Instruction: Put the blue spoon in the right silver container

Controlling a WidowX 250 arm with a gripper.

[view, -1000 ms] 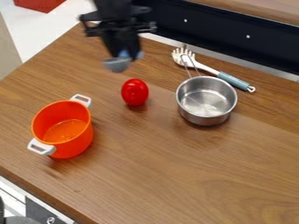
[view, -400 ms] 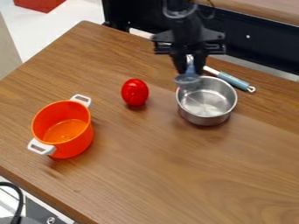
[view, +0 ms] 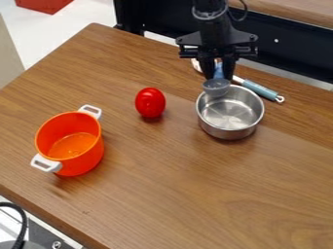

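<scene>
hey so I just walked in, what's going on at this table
A robot arm's gripper is holding a blue spoon by its handle, with the bowl hanging down at the far rim of the silver pot. The spoon isn't resting in the pot yet. A red, round item and an orange pot with white handles sit on the wooden table, and a blue-handled utensil lies behind the silver pot.

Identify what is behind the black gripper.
A white utensil with a blue-grey handle lies behind the gripper. Its handle and head's edge show; the gripper and its blue spoon cover the part between.
</scene>
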